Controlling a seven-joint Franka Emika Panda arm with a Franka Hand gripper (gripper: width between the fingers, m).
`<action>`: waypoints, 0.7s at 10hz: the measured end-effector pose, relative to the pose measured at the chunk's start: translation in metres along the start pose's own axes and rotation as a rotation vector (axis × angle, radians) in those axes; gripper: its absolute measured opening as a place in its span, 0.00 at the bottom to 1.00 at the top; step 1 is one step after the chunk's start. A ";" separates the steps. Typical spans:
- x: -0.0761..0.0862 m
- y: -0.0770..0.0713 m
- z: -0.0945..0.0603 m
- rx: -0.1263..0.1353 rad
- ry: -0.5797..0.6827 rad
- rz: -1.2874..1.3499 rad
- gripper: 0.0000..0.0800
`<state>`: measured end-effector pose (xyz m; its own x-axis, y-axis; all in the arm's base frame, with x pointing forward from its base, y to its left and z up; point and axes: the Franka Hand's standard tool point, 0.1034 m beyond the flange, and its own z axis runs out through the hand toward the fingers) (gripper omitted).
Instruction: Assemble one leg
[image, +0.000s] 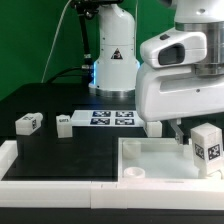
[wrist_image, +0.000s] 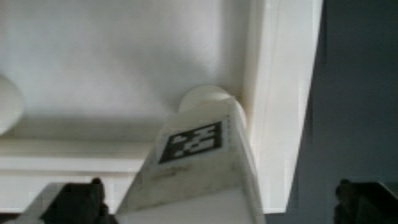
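So the leg (image: 207, 148) is standing upright at the exterior view's right edge, over the right end of the big white tray (image: 150, 158), with its black-and-white tag facing the camera. The arm's chunky white head hangs right above and just behind it.

From the wrist view the leg (wrist_image: 196, 165) runs up the middle of the frame. It's wide at the near end and narrows toward a round corner socket (wrist_image: 208, 98) in the tray, and the tip sits right at that socket. I honestly can't tell whether it's actually seated in it or just touching the rim, the picture is pretty soft there.

The gripper (wrist_image: 221, 204) is spread wide. The two dark fingers (wrist_image: 80, 200) sit out near the edges of the wrist view with the leg between them. There's a clear strip of dark gap on one side and a thinner one on the other, so it looks like nothing is being squeezed: the leg is between the jaws, not clamped.

Elsewhere on the black table (image: 50, 95), two more little tagged pegs (image: 27, 122) lie well apart from the tray toward the exterior view's left. The second one (image: 63, 122) is just beside the marker board (image: 105, 118), which lies flat in the middle, behind the tray.
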<state>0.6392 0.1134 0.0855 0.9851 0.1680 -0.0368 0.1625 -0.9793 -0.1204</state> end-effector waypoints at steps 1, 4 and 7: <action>0.000 0.001 0.000 0.000 0.000 -0.032 0.77; 0.000 0.000 0.000 0.001 0.000 0.003 0.55; 0.000 -0.002 0.001 0.003 -0.001 0.176 0.36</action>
<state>0.6386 0.1150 0.0848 0.9983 -0.0057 -0.0583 -0.0124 -0.9933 -0.1150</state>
